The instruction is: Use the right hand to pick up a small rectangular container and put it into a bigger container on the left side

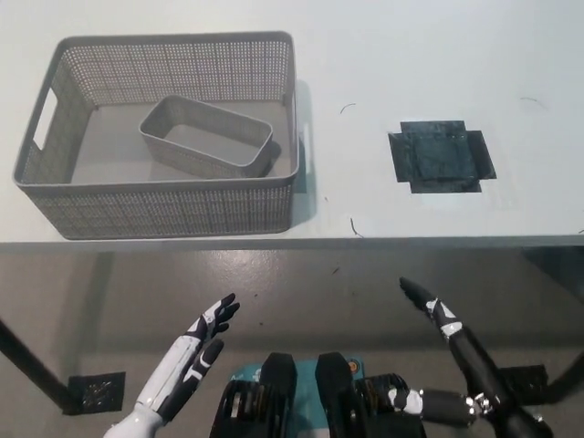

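Observation:
The small grey rectangular container (206,137) lies tilted inside the big grey mesh basket (164,203) on the table's left side. My black right hand (436,313) hangs below the table's front edge at the lower right, open, fingers stretched out and holding nothing. My white left hand (196,351) rests below the table edge at the lower left, open as well, fingers extended. Both hands are well away from the basket.
A dark tape square (442,157) marks the white table (383,55) right of the basket. Table legs with black foot marks (94,391) stand on the grey floor below the table's front edge.

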Robot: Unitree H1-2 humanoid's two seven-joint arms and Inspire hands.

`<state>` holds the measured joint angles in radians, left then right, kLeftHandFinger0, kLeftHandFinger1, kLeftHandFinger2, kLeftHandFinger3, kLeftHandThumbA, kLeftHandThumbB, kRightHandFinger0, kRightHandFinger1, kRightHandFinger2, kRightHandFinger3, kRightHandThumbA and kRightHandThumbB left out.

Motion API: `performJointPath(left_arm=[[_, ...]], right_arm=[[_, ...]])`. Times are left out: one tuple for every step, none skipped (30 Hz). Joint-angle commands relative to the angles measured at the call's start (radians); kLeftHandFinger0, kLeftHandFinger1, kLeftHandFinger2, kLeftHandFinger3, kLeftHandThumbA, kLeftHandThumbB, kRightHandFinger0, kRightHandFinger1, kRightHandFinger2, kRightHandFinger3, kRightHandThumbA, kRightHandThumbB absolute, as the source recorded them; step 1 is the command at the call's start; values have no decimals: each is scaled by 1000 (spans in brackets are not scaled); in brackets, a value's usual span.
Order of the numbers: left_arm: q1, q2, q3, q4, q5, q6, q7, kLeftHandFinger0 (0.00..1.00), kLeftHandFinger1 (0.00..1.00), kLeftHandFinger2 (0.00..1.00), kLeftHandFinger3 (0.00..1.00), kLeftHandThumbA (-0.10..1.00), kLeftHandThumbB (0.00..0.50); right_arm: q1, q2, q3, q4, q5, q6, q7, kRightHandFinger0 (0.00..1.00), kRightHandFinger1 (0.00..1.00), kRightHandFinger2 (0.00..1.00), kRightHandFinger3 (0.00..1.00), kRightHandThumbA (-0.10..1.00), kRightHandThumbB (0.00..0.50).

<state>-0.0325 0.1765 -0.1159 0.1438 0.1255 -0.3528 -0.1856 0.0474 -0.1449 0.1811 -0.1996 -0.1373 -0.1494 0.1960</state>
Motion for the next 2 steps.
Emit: performJointPath(left_arm=[[-32,3,-9,-14,2,-29,0,1000,1000,1000,1000,1000,403],[-32,3,-9,-14,2,-29,0,1000,1000,1000,1000,1000,403]], right_arm=[[1,66,-26,-5,223,-268,-21,1000,1000,1000,1000,1000,281],[1,66,-26,-5,223,-268,-21,1000,1000,1000,1000,1000,281]])
